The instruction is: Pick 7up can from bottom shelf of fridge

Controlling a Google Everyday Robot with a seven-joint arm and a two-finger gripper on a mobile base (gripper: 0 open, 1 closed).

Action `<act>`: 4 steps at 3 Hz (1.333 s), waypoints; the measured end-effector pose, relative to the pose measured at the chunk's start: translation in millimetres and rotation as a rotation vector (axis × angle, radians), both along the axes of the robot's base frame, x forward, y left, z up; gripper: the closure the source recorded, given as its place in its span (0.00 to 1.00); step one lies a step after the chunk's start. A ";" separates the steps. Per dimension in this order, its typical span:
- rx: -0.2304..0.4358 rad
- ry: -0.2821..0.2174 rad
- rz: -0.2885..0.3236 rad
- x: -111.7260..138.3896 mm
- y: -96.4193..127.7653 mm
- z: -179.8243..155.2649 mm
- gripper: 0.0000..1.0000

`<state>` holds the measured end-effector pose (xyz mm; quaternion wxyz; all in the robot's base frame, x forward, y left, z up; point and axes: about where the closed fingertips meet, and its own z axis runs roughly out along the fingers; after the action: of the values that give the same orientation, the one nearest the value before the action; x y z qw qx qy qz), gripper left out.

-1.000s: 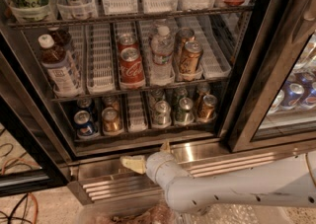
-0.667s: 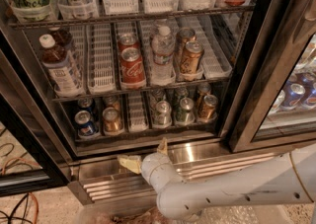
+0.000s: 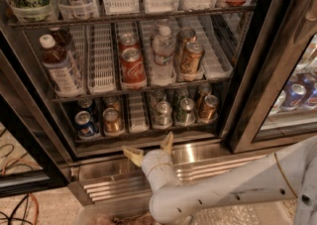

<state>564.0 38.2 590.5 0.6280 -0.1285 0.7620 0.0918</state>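
The fridge (image 3: 257, 85) stands open with its wire racks in view. On the bottom shelf (image 3: 143, 134) the 7up can (image 3: 186, 111), silver-topped with a pale greenish body, stands right of centre, between a grey can (image 3: 162, 114) and a gold-brown can (image 3: 208, 108). My gripper (image 3: 150, 150) is open and empty. It hovers just below the shelf's front edge, above the steel louvred base strip (image 3: 218, 165), left of and below the 7up can. Its yellowish fingertips (image 3: 132, 156) are spread apart.
A blue Pepsi can (image 3: 85, 124) and another gold-brown can (image 3: 112, 120) stand at the shelf's left. The rack above holds a red cola can (image 3: 132, 67), water bottles (image 3: 163, 55) and a gold can (image 3: 190, 58). The glass door (image 3: 292, 80) stands at the right. Cables (image 3: 20, 209) lie on the floor at the left.
My gripper has risen slightly toward the bottom shelf's front edge, and the arm has shifted with it. The cans have not moved.
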 end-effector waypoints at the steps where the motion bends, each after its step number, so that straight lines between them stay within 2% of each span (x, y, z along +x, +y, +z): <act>1: 0.003 -0.054 -0.077 16.8 -21.1 0.7 0.00; 2: 0.003 -0.054 -0.077 16.8 -21.1 0.7 0.00; 3: 0.042 -0.074 -0.093 20.9 -16.5 1.5 0.00; 4: 0.060 -0.098 -0.108 25.9 -12.7 2.0 0.13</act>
<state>589.9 25.5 592.5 0.6722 -0.0726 0.7331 0.0740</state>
